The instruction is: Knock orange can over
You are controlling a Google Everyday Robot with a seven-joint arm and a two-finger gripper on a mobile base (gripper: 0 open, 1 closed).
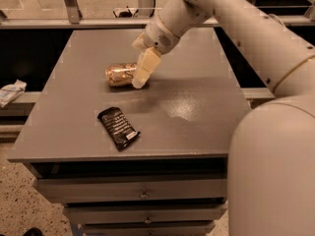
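The orange can (pixel 119 75) lay on its side just beside the gripper (pixel 140 80), open or closed I couldn't tell, and a nudge from there might have rolled it off the table (pixel 206 63).

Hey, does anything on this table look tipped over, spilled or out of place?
The orange can lies on its side on the grey table instead of upright, with the gripper at one end of it. No spill shows. The black snack wrapper lies flat and skewed near the front edge.
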